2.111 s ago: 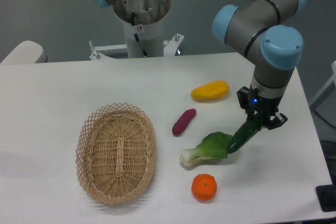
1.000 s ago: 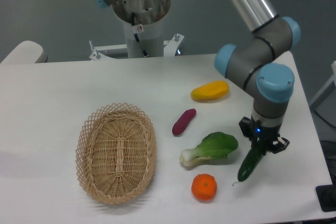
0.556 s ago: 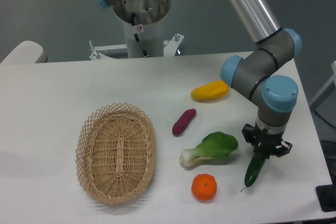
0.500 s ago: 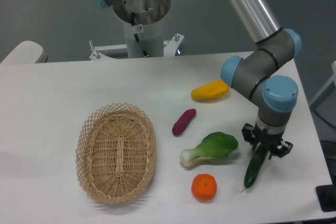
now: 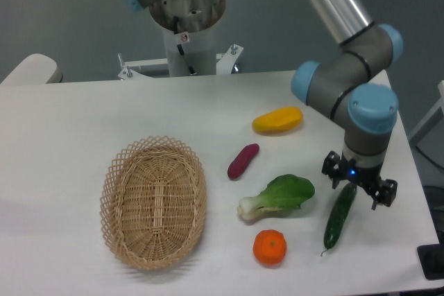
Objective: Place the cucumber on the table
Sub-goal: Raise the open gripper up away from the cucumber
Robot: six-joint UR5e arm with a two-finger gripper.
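The cucumber [image 5: 338, 215], slim and dark green, lies flat on the white table [image 5: 83, 123] at the right, just right of the bok choy [image 5: 277, 195]. My gripper [image 5: 359, 184] is open, with its fingers spread to either side of the cucumber's upper end. It stands a little above the cucumber and does not hold it.
An orange [image 5: 269, 247] lies left of the cucumber's lower end. A purple sweet potato [image 5: 243, 160] and a yellow mango [image 5: 277, 120] lie farther back. A wicker basket [image 5: 154, 201] sits at the left. The table's right edge is close to the gripper.
The gripper carried the cucumber down and right past the bok choy, set it on the table, then opened and rose slightly. The cucumber now lies free.
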